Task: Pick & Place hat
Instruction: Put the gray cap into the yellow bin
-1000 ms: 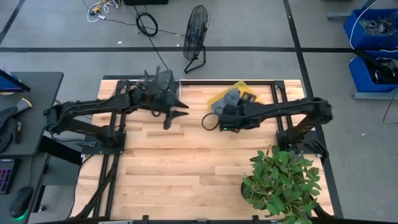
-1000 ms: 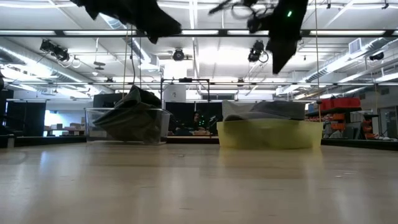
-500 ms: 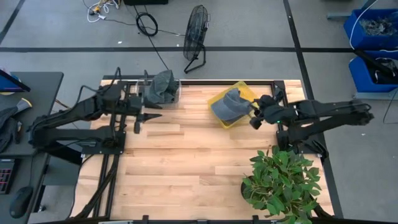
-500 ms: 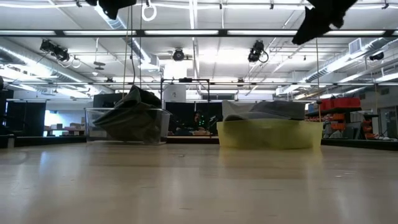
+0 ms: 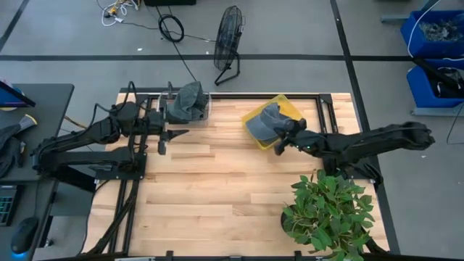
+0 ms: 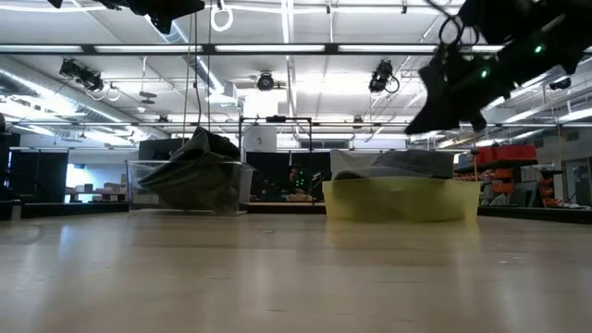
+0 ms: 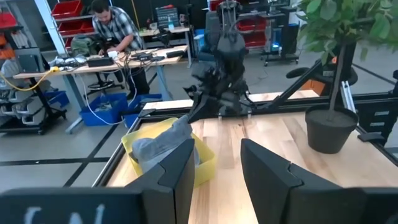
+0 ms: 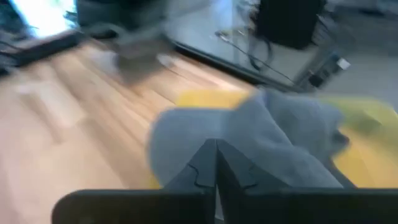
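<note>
The right arm reaches in from the table's right edge, stretched low and nearly straight across the wooden table, with its forearm angled toward the far side. The right gripper sits at the near corner of the yellow bin, just beside the grey hat that lies draped in that bin and spills over its near rim. In the right wrist view the two dark fingers are pressed together with no gap between them and nothing clamped, their tips pointing at the grey hat and the yellow bin right ahead. In the low view the right gripper hangs above the yellow bin, clear of its rim. The left arm is folded back over the table's left side, elbow bent, with the left gripper raised and pointing toward the middle of the table, just in front of the clear bin that holds a second grey hat. In the left wrist view its fingers stand apart with bare table showing between them, holding nothing. A potted plant stands at the table's near right corner, well apart from both bins.
</note>
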`<act>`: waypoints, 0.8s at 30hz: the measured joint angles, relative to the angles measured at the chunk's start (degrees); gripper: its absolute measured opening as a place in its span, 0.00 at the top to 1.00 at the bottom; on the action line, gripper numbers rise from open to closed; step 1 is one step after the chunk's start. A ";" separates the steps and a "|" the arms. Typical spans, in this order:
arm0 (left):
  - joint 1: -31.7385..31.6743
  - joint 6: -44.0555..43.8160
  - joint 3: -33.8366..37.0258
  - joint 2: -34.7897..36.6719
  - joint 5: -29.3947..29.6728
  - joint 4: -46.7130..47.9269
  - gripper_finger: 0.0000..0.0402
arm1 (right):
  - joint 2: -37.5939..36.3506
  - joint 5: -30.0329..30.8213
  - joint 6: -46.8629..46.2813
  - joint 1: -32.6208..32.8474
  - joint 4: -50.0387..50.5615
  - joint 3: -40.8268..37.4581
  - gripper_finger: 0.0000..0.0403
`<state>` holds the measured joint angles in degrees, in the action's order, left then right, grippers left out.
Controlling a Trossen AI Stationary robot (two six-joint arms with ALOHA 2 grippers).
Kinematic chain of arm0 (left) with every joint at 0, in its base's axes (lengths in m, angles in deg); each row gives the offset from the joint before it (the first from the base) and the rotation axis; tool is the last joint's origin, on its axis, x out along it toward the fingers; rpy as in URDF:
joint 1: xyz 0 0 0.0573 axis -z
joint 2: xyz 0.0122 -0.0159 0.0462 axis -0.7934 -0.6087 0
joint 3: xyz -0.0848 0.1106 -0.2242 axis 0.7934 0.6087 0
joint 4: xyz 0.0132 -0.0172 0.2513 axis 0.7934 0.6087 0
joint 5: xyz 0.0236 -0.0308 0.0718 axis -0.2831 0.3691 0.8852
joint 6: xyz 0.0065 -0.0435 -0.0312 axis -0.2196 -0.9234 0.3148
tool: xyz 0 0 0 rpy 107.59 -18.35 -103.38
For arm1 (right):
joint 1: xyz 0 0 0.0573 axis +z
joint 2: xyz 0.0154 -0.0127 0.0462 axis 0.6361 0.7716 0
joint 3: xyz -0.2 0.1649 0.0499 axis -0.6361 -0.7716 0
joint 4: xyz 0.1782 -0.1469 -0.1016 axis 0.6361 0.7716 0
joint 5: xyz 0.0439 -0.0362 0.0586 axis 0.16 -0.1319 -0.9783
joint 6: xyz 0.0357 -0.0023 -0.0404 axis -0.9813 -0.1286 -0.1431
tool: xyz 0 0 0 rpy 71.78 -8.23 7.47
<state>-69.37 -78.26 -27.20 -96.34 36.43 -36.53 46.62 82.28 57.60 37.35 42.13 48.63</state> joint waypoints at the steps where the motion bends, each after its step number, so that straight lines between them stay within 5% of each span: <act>1: 0.00 -0.11 0.00 0.00 -0.01 0.00 0.67 | 1.48 0.18 -0.64 -0.61 0.00 -0.04 0.97; 16: 0.00 -0.13 0.00 -0.02 -0.02 0.00 0.67 | 21.34 -5.25 -8.21 -9.94 -6.59 0.00 0.99; 24: 0.02 -0.13 0.00 -0.02 -0.04 0.02 0.67 | 16.40 -7.43 -2.79 -10.61 -2.51 3.06 0.99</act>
<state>-69.35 -78.39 -27.20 -96.36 36.39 -36.51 63.01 74.85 54.81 26.74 39.62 51.68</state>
